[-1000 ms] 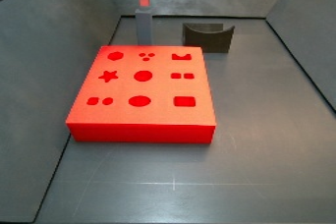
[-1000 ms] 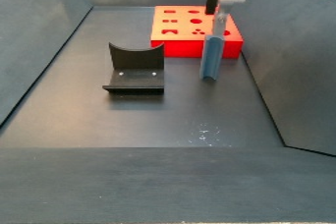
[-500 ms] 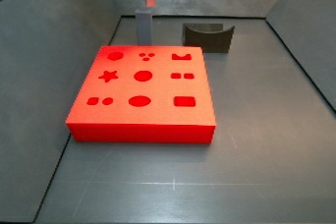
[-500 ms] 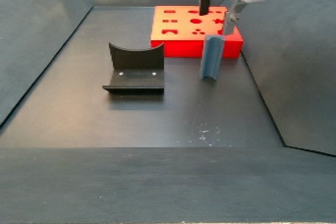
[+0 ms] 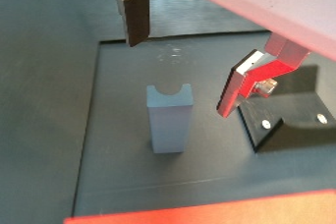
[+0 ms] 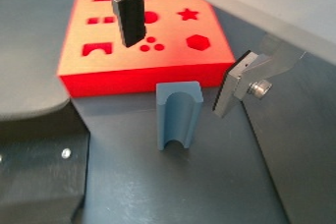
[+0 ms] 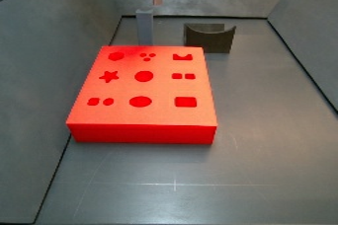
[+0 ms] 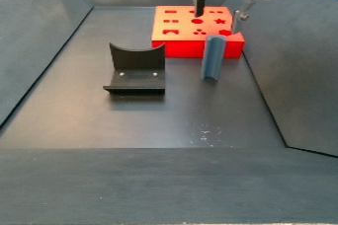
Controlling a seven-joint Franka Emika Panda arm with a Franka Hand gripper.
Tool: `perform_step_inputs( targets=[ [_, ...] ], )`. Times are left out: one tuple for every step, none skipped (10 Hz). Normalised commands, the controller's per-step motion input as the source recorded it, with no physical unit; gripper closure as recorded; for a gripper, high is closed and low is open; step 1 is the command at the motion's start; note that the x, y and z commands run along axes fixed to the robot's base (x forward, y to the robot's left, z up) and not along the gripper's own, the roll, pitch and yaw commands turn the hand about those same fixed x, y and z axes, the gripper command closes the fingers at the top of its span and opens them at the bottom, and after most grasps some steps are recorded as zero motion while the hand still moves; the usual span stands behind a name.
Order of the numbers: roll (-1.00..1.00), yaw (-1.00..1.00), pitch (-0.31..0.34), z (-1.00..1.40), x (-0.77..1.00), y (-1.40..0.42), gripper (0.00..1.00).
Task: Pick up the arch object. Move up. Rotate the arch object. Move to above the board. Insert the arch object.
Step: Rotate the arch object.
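Arch object [image 8: 212,55] not grasped yet: it stands upright on the grey floor, alone, nothing touching it.

Gripper [image 6: 184,46] is above it, jaws spread wide, nothing between them. In both wrist views the 2 fingers [image 5: 136,17] sit on either side of the piece and well above its top; the notch in the top end of the arch object [image 5: 170,116] faces up toward the camera. In a side view the gripper [image 8: 219,8] hangs over the back of the enclosure, clearly higher than the slab.

Outward from there:
- Board [image 8: 199,28] lies flat just behind the arch object, close but I can't tell if they touch. Cut-outs all look empty in a side view of the board [image 7: 142,89].
- Fixture [image 8: 134,69] stands on the floor to the side, apart from both the piece and the board.

Status, my read: 0 of 5 steps done. Pickup is the step in hand; the gripper looks roughly lined up over the piece but needs to come down and close on it. Left after that: lift, rotate, travel over the board, insert. Which cut-out takes the piece I can't tell from these views.
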Motion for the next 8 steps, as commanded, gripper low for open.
perform_step_inputs(
  targets=[
    [0.00, 1.00, 0.008, -0.03, 0.03, 0.00, 0.00],
    [0.00, 1.00, 0.009, -0.03, 0.03, 0.00, 0.00],
    [0.00, 1.00, 0.010, -0.03, 0.03, 0.00, 0.00],
    [0.00, 1.00, 0.011, -0.03, 0.03, 0.00, 0.00],
    [0.00, 1.00, 0.012, -0.03, 0.03, 0.00, 0.00],
    [-0.01, 1.00, 0.014, -0.03, 0.03, 0.00, 0.00],
    [-0.01, 1.00, 0.015, -0.03, 0.03, 0.00, 0.00],
    [-0.01, 1.00, 0.018, -0.03, 0.03, 0.00, 0.00]
  ],
)
